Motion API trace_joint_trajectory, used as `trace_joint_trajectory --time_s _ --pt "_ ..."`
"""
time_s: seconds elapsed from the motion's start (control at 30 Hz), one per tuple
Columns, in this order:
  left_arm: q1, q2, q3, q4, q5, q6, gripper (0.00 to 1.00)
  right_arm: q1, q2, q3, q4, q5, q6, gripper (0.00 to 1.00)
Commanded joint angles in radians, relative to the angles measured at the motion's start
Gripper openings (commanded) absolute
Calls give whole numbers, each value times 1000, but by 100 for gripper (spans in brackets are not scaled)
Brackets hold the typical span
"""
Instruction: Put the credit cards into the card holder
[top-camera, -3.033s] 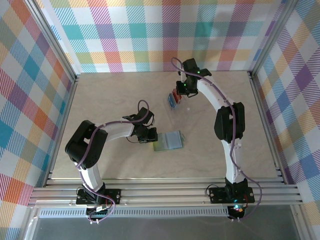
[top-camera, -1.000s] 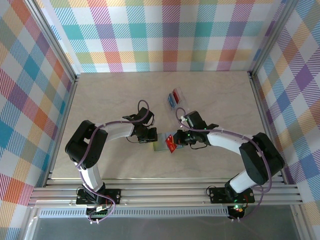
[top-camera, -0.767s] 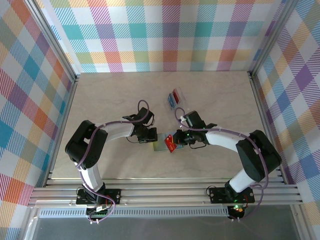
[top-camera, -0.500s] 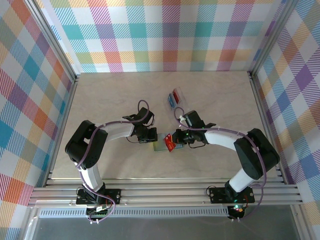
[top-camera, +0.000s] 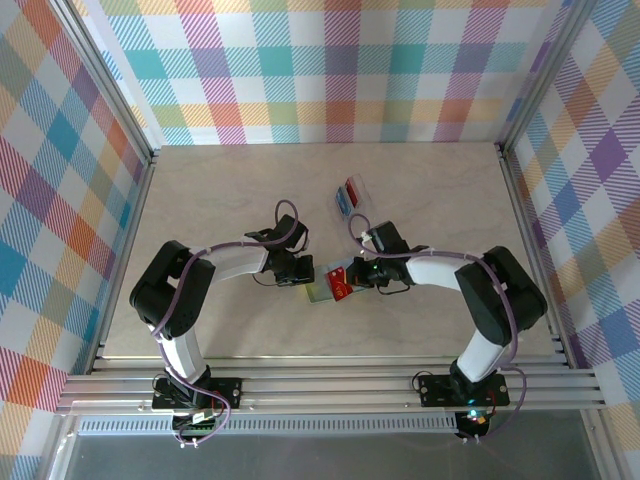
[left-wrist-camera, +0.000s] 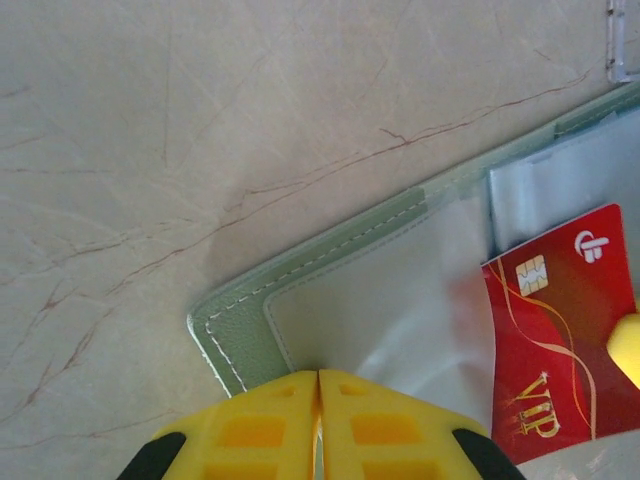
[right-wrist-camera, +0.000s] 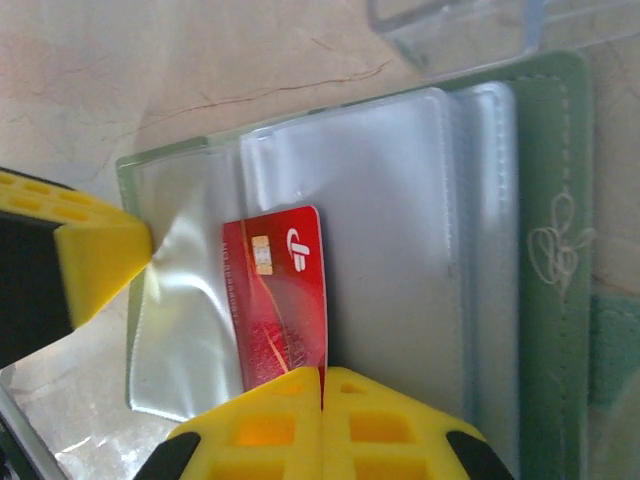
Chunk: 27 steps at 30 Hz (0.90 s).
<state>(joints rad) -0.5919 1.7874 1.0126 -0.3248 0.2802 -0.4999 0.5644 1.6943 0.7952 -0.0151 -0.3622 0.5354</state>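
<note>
Centrally, right gripper (right-wrist-camera: 322, 371) pinching red credit card (right-wrist-camera: 283, 285) over open card holder (right-wrist-camera: 548, 170), left gripper (left-wrist-camera: 318, 376) clamped on its clear sleeve (right-wrist-camera: 185, 310).

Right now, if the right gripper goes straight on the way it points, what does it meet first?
Probably the clear pocket of the card holder: the right gripper, shut on the red card, points across it, card edge leading. Depth is unclear.

The pale, marbled bench (top-camera: 220, 200) carries 2 things near its middle: a grey-green card holder (left-wrist-camera: 235, 330) lying open and flat, and farther back a clear plastic tray (top-camera: 365, 202) with red and blue cards (top-camera: 347, 194) in it.
</note>
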Motion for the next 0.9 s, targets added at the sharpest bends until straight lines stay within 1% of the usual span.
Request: trace_joint_trajectory --time_s 0.0,0.13,0.2,0.27,0.43,0.5,0.57,0.67,0.87 --pt "-19 -2 -2 -48 -12 20 10 14 38 24 78 -73 4 0" --pt "-19 -11 0 -56 -15 21 10 5 17 17 74 -85 6 0" --pt "-15 -32 -8 -47 4 21 12 5 1 15 61 -82 1 0" --pt "-4 -59 -27 -18 45 10 15 5 -7 12 55 -83 1 0" --pt "4 -125 -63 38 103 -8 23 5 -19 -5 53 -69 12 0" --pt "4 -143 -67 37 93 -9 24 5 -26 -16 53 -62 23 0" --pt "7 -153 -65 15 58 -3 24 6 -38 -30 53 -49 34 0" --pt "6 -160 -64 3 31 2 23 8 -66 -62 65 -27 58 0" --pt "6 -116 -43 -23 -6 16 11 39 -108 -139 82 22 116 0"
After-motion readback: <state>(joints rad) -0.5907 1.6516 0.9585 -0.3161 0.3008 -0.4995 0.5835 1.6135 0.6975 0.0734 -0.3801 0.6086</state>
